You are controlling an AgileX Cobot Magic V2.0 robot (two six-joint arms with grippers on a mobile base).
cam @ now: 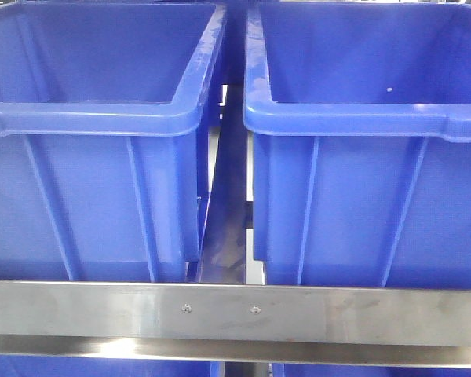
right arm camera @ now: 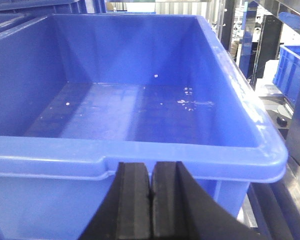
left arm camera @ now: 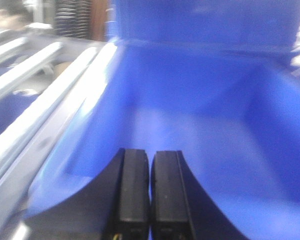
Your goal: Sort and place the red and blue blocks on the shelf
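Two large blue bins are seen side by side on the shelf in the front view, the left bin and the right bin, with a narrow dark gap between them and the shelf's flat steel front rail running across below, two small screws set at its middle. On the left, the left gripper is held in front of a blue bin, steel rails of the shelf being visible off to its left side; the view is blurred, but the fingers are seen pressed together with nothing between them. On the right, the right gripper is poised just outside the near wall of another blue bin, and its fingers are likewise closed and empty. The floor of that bin is bare apart from pale specks. Neither the red block nor the blue block is to be found in any view, so their place cannot be told. No block is in hand, then, so the step is judged to be one between placements, or the task may be near its finish. For a next move, a block would first have to be located, the fingers opened, and the arms drawn clear of the bins.
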